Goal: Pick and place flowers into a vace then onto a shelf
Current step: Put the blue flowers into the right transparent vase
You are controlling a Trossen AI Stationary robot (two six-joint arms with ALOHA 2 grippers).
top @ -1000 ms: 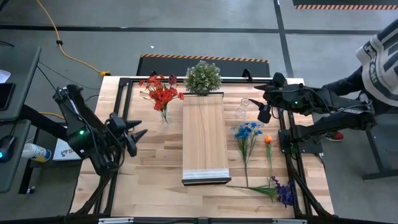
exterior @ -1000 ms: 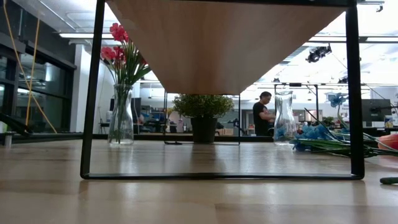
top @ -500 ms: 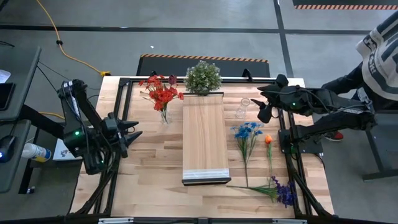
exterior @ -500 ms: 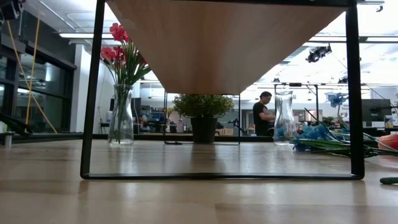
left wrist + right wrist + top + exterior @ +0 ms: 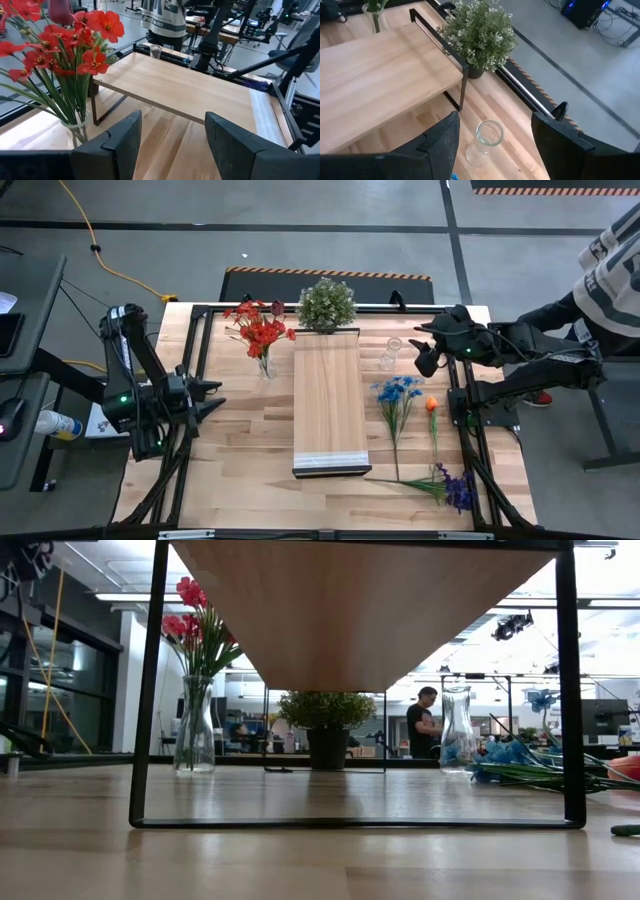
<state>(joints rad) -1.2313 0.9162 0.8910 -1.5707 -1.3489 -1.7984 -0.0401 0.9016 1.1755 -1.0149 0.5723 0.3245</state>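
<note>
Red flowers (image 5: 260,332) stand in a glass vase (image 5: 264,367) on the table, left of the shelf (image 5: 326,400); the left wrist view shows them close (image 5: 75,45). An empty glass vase (image 5: 388,355) stands right of the shelf. Blue (image 5: 397,393), orange (image 5: 431,404) and purple (image 5: 458,488) flowers lie flat on the table's right side. My left gripper (image 5: 212,397) hovers open at the table's left edge, pointing toward the shelf. My right gripper (image 5: 421,357) hovers open just right of the empty vase (image 5: 485,140), above it.
A bushy potted plant (image 5: 326,305) stands at the shelf's far end. The shelf rests on thin black legs (image 5: 148,690) with open room beneath. A person (image 5: 612,270) sits beyond the table's right edge. Bare tabletop lies near the front left.
My left gripper has drawn back toward the table's left edge and sunk a little, staying open. My right gripper has turned a little at the wrist without leaving its place by the empty vase. Flowers, vases and shelf have not moved.
</note>
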